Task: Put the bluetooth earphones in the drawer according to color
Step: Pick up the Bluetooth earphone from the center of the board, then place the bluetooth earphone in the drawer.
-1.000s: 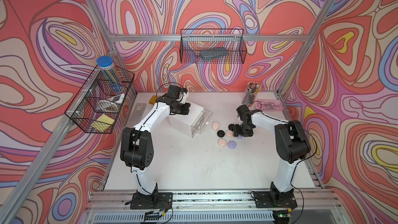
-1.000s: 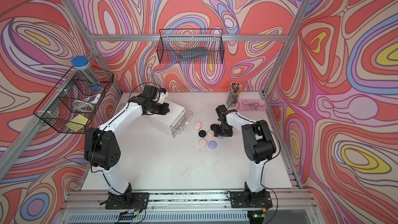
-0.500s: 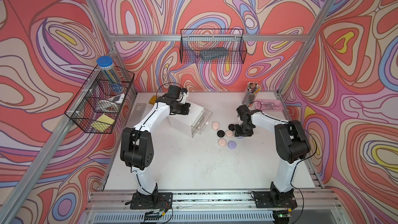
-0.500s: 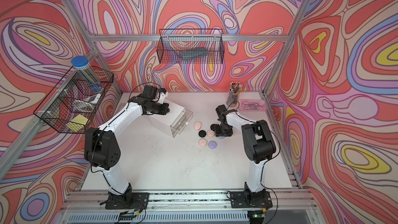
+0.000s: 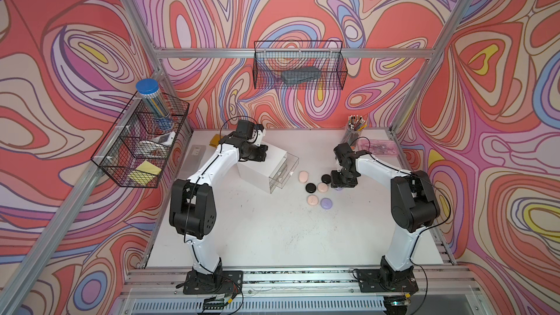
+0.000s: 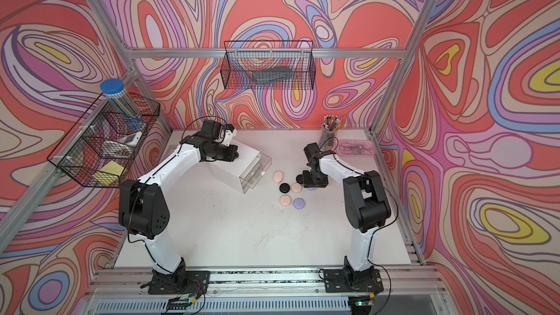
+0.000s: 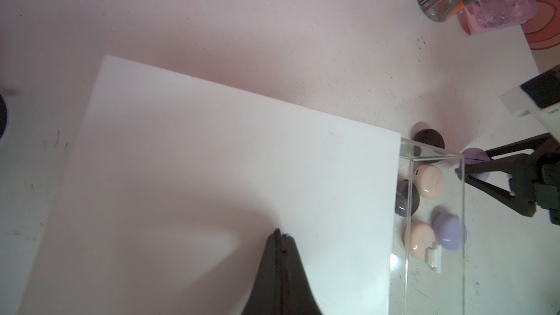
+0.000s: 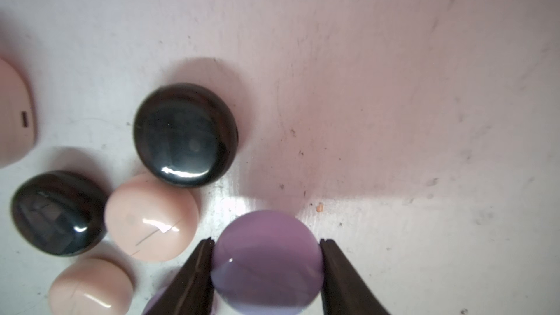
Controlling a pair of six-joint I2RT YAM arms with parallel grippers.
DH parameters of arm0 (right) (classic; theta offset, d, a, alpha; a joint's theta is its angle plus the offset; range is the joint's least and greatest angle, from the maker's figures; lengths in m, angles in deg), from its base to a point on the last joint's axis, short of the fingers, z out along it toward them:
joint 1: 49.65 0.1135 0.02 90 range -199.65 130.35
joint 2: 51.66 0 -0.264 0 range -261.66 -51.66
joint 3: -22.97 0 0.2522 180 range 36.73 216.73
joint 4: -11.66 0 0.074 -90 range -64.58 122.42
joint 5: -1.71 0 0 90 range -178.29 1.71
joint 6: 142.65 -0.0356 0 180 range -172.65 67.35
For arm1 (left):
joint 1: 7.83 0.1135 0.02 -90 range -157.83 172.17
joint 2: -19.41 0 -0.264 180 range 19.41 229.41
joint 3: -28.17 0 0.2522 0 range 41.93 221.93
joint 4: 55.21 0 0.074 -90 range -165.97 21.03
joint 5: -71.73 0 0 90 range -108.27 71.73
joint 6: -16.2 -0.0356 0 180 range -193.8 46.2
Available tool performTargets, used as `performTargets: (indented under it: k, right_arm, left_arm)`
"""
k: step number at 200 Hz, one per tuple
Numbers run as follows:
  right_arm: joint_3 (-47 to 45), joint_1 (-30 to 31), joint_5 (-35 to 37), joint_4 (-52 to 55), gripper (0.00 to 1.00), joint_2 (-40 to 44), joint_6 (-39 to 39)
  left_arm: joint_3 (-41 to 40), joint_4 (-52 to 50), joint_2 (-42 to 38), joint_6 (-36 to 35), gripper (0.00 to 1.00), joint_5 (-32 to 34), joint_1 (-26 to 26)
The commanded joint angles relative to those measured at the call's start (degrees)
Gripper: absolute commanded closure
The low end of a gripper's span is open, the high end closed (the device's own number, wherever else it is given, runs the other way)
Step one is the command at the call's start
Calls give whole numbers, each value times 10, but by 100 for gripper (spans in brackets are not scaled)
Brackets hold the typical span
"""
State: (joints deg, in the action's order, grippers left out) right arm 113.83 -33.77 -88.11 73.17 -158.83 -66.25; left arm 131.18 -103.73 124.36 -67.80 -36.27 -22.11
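Tabletop (image 5: 272, 231); right gripper (image 5: 341, 183) mostly hides lavender case (image 5: 339, 190)

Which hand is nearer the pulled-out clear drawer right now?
Left. The left hand sits over the top of the white cabinet, just behind the drawer; the right hand is beyond it, gripping a lavender case.

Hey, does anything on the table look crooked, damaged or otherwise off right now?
The white drawer cabinet sits askew to the edges of the table, with its top drawer pulled out. One pink case bears a thin dark line; whether it is a scratch or a hair, I cannot tell. Nothing is spilled.
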Motion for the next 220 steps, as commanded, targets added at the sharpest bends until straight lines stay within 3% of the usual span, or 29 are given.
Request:
performTargets:
  k: [1,79,108,220]
  right_arm:
    - [37,4,8,17,59,29,10]
    - [247,80,14,91,59,-5,49]
    - [311,110,-14,95,59,-32,51]
    - [440,198,-69,94,59,-138,50]
  left_arm:
    - [-36,-99,45,-3,100,26,-3]
    - [-30,-105,41,-3,100,26,-3]
    - [-29,-107,42,-4,100,24,-3]
    - [-29,-109,42,-3,100,24,-3]
